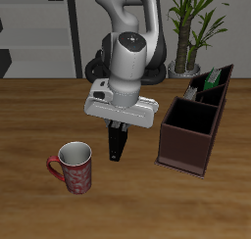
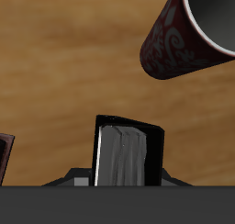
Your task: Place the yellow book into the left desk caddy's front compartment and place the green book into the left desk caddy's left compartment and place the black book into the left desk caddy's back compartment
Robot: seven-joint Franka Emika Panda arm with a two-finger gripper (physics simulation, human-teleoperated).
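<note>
My gripper [image 1: 119,128] hangs above the table and is shut on the black book [image 1: 117,143], which hangs upright below the fingers, clear of the wood. In the wrist view the black book [image 2: 128,154] stands close up, with faint light marks on its cover. The left desk caddy [image 1: 188,137], a dark maroon-brown open box with dividers, stands beside the gripper, apart from the book. A corner of the left desk caddy [image 2: 5,160] shows in the wrist view. The green book [image 1: 208,81] sticks up from the caddy's rearmost part. The yellow book is in the caddy.
A red patterned mug [image 1: 75,168] stands nearer the table's front edge, on the side of the gripper away from the caddy; the mug [image 2: 184,35] looms large in the wrist view. A leafy plant [image 1: 196,18] stands behind the caddy.
</note>
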